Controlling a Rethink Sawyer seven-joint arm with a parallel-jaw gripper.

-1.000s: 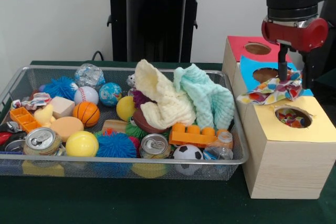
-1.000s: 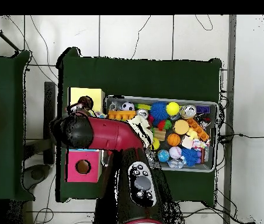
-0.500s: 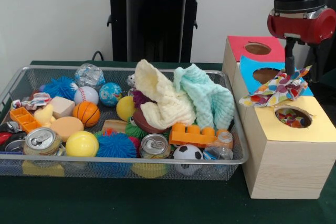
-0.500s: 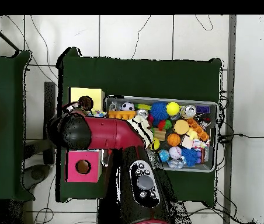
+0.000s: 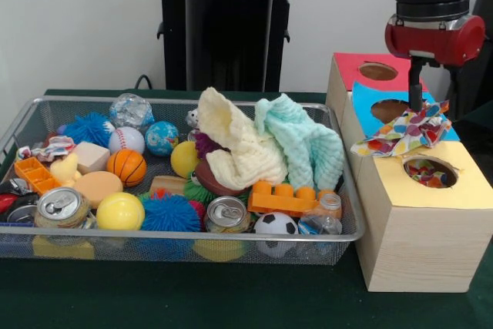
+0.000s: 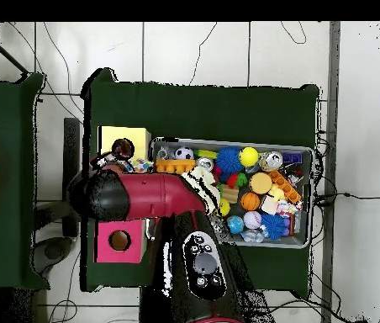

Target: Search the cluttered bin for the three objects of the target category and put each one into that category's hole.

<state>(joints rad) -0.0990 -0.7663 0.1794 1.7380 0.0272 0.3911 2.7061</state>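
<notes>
The gripper (image 5: pixel 430 107) hangs over the row of boxes beside the wire bin (image 5: pixel 343 213), and its two thin fingers stand wide apart with nothing held between them. Just under it a bright patterned cloth (image 5: pixel 404 132) lies crumpled on top of the boxes, partly on the blue box (image 5: pixel 368 98) and touching the edge of the yellow box (image 5: pixel 462 190). More of the same bright pattern shows down inside the yellow box's hole (image 5: pixel 430 172). The red box (image 5: pixel 350 67) sits behind. In the bin, a cream cloth (image 5: pixel 235 148) and a mint green cloth (image 5: pixel 304 144) are piled in the middle, on top of balls and toys. An orange block (image 5: pixel 283 199), a can (image 5: pixel 226 214) and a soccer ball (image 5: pixel 276 225) crowd the front.
</notes>
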